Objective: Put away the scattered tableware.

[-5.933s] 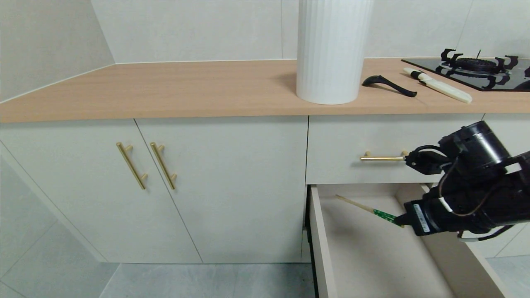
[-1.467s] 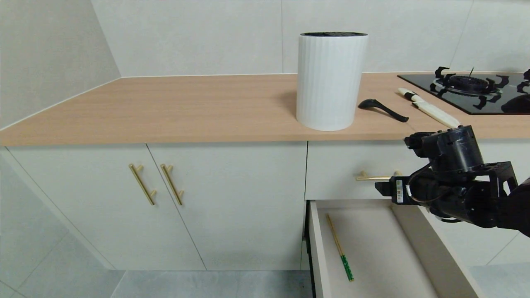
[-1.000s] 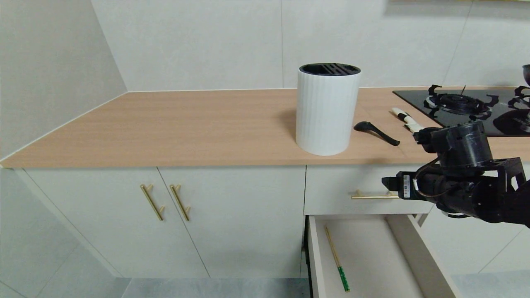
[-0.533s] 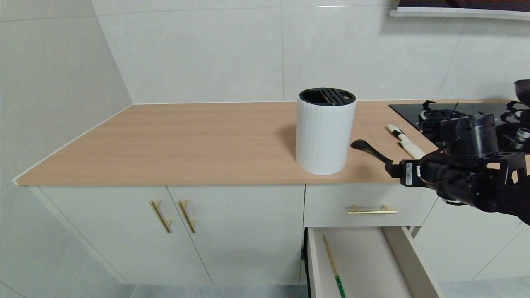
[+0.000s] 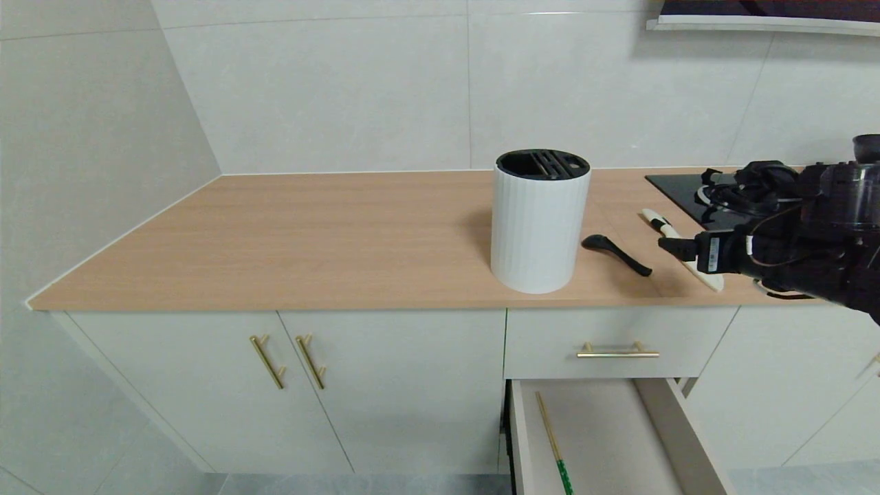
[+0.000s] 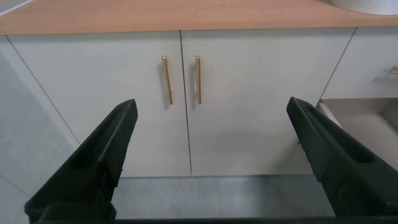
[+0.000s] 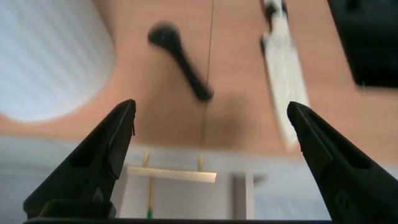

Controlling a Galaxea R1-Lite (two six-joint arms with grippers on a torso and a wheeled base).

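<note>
Rising from the open drawer [image 5: 663, 426], where the green-tipped chopsticks [image 5: 550, 440] are lying stored, the right gripper [image 5: 677, 249] is hovering over the pale, smooth knife [image 5: 652, 220] beside the black spoon [image 5: 615, 253], the spoon likely its next pick. Its wrist view is showing jaws spread wide and empty; the left gripper [image 6: 210, 106] is gaping likewise before cabinet doors [image 6: 249, 112]

— We see a white holder [image 5: 533, 234], ribbed in vertical lines, with a black top.
— Beside it we have a black spoon [image 5: 617, 254] and a cream knife [image 7: 283, 71] with a black band, on the light wood-grain counter [image 5: 309, 240].
— Below the holder, we see tan chopsticks [image 5: 552, 443] with green ends and a gold handle [image 5: 617, 354].
</note>
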